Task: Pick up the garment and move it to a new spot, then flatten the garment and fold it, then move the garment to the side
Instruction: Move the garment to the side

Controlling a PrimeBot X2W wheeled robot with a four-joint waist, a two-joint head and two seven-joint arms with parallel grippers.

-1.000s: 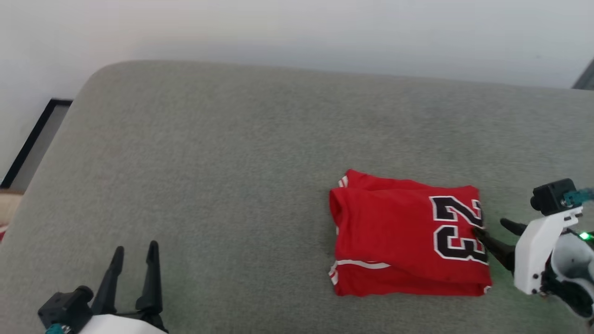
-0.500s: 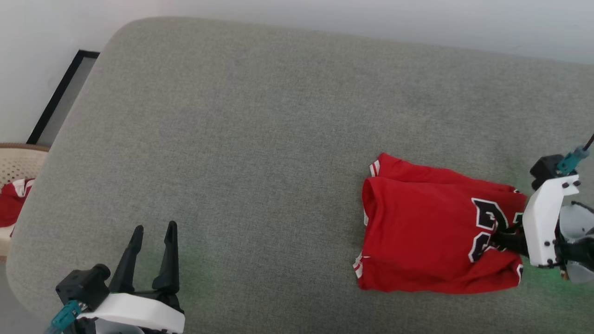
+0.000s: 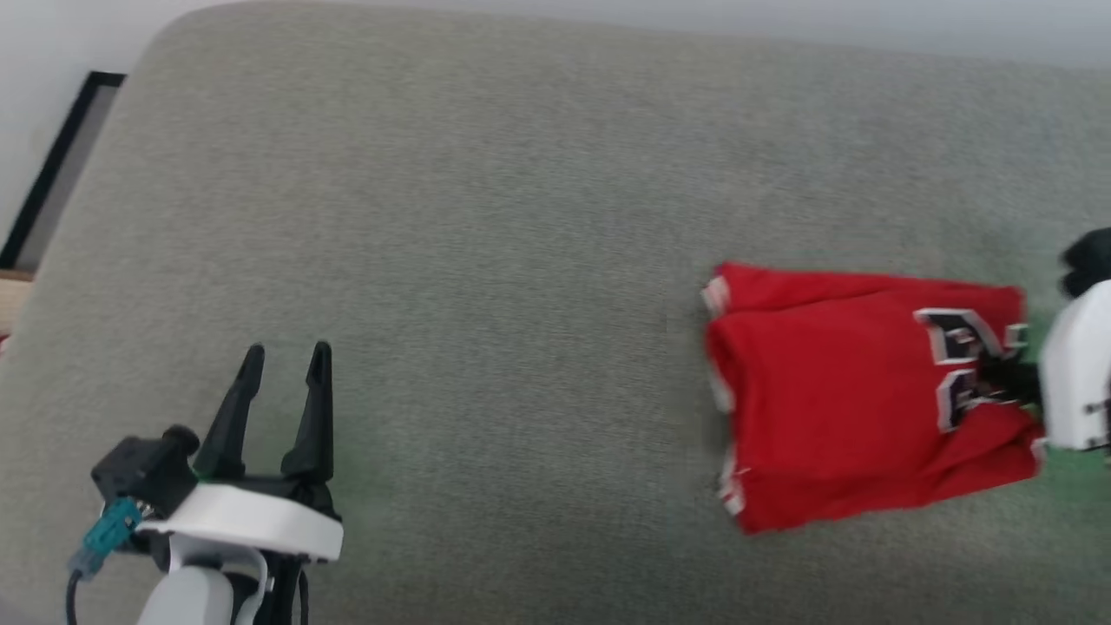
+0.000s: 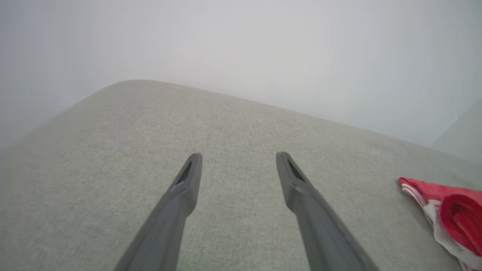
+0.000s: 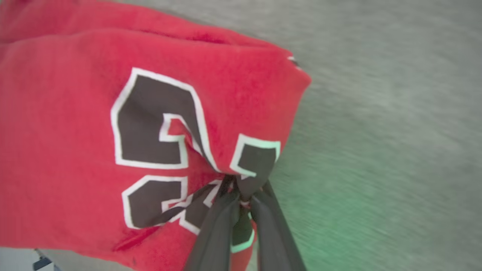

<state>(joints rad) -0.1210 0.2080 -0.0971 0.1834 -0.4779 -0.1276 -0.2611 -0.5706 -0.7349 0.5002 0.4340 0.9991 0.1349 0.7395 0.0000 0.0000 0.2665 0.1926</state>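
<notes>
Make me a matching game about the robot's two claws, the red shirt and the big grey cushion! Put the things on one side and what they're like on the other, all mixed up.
Things:
1. left claw
2. right claw
3. shirt
4. grey cushion

What they're like:
A. red, folded, with black numbers
B. shut, pinching cloth
C. open, holding nothing
D. underneath the shirt

Right pairs: 1-C, 2-B, 3-A, 4-D
</notes>
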